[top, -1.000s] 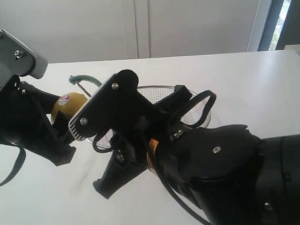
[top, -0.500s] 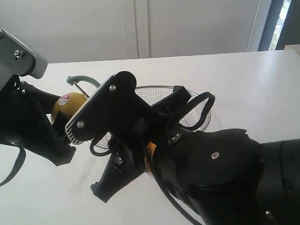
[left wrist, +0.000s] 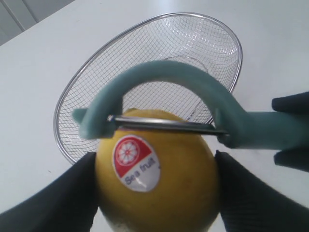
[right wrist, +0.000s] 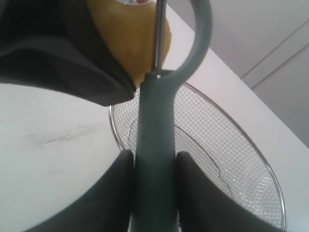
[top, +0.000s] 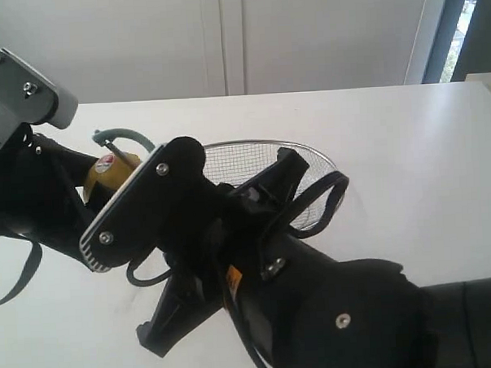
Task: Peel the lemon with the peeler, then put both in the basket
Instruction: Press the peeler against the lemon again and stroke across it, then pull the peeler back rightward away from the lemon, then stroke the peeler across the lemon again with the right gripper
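- Now, the left gripper (left wrist: 155,193) has the lemon (left wrist: 183,169) pinched between its two dark fingers (left wrist: 53,198), one on each flank of the fruit.
- Lemon is off to the left of the basket (left wrist: 193,38), outside it, with the red-and-white sticker (left wrist: 136,162) facing the left wrist camera.
- Right gripper (right wrist: 154,188) reaches across towards the left and is clamped on the peeler (left wrist: 251,130), jaws pressed on either side of the teal handle, back from the head.
- Peeler head is on the lemon: the thin metal blade (left wrist: 164,124) lies across the top of the fruit, touching the skin just above the sticker, and the teal arch curves over it.
- In the exterior view the right arm's black bulk fills the middle, so only the peeler's arch and a slice of yellow show beside it.
- Basket sits upright on the white table (top: 415,144), behind lemon and peeler, its rim and mesh showing past both.
- Skin around the sticker looks smooth and whole, as far as I can see.
- Whether the lemon is clear of the tabletop, I can't tell from where I stand; the arms hide what's under it.
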{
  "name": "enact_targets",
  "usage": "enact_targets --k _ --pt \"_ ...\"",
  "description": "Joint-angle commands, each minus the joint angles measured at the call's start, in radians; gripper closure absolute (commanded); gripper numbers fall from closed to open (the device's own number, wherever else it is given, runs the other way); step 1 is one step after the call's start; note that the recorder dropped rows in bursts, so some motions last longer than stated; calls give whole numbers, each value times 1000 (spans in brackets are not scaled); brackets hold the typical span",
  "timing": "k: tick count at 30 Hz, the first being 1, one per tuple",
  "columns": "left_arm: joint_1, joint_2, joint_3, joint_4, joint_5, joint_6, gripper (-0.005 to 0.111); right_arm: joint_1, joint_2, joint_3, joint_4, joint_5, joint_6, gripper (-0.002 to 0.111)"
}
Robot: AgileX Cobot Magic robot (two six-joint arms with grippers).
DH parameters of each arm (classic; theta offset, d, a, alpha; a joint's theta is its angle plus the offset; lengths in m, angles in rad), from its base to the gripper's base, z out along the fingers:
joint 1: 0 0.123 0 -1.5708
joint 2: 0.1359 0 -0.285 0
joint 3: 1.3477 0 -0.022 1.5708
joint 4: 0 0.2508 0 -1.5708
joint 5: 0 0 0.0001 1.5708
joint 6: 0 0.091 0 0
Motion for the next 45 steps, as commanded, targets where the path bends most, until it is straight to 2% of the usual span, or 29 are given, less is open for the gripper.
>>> enact_targets --k 1,4,7,10,14,20,21,22,24,27,31,45 --pt "4 -7 -12 -11 -15 -10 107 40 -8 -4 -16 38 16 108" --pt "4 -7 -12 -11 -15 -10 107 77 -27 -4 0 66 16 108" --pt "4 -7 -12 -11 -15 -10 107 101 -63 -4 21 226 16 108" --pt "4 -7 -12 -11 -15 -10 107 105 -110 -4 21 476 -9 108" --pt "4 -7 -12 -11 -15 -17 107 52 -137 21 -33 507 -41 108" --pt "4 -7 -12 -11 -13 -23 107 -196 -134 88 -86 158 10 108" --pt "4 -7 -12 -11 -13 -23 107 -266 -129 90 -98 55 34 108" --pt "4 -7 -12 -11 -13 -25 107 -297 -127 90 -98 4 39 108" --pt "4 -7 -12 -11 -13 -25 107 -355 -118 88 -110 -209 42 108" --pt "4 -7 -12 -11 -13 -25 107 -359 -88 86 -145 -335 92 108" --pt "4 -7 -12 -11 -13 -25 107 -356 -38 78 -152 -418 92 108" --pt "4 -7 -12 -11 -14 -25 107 -252 -15 39 -160 -408 143 108"
